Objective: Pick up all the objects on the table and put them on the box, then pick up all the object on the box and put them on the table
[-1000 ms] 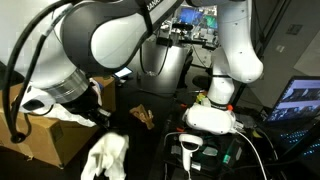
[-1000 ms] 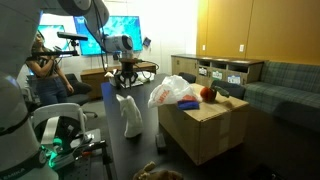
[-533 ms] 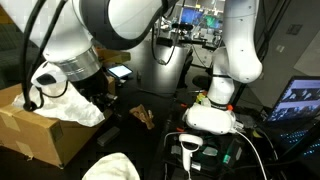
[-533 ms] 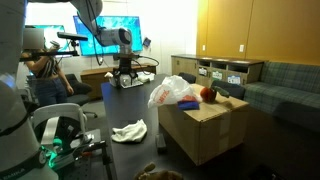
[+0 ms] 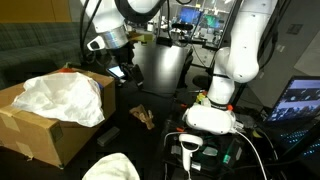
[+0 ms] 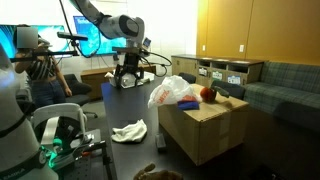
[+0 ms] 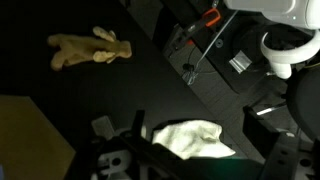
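The fingers of the gripper [image 6: 128, 80] are seen spread wide and empty, held high above the table [image 6: 118, 108]. The white cloth [image 6: 129, 130] is left crumpled on the table, and the white plastic bag [image 6: 168, 92] is piled on the box [image 6: 205, 128].

A: What gets cropped?
B: In an exterior view the white cloth [image 5: 118, 168] runs off at 6 o'clock, the box [image 5: 40, 135] at 9 o'clock
A: And the wrist view?
B: The gripper [image 7: 170, 158] is cut at 6 o'clock and hides the cloth's near edge; the brown stuffed toy animal [image 7: 90, 50] at 10 o'clock is blurred
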`<state>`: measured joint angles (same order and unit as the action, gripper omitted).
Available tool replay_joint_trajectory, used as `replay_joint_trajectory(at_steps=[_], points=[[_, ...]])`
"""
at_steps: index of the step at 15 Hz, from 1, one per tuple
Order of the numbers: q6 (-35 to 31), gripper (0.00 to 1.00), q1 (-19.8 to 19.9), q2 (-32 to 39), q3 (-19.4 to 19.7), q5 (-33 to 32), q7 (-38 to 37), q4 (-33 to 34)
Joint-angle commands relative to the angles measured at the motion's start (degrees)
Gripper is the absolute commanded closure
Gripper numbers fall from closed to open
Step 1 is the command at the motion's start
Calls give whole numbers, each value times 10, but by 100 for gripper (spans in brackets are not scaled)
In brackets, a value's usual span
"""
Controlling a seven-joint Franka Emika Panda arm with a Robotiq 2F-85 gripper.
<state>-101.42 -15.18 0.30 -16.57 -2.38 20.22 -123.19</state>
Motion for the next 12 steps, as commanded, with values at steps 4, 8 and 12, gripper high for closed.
replay_joint_trajectory(at_steps=[4, 8, 12], points=[[-17, 0, 64, -156, 88, 18, -21, -181], [-26, 0, 92, -186, 129, -4, -26, -226], [-26, 0, 97, -169, 140, 2, -18, -220]])
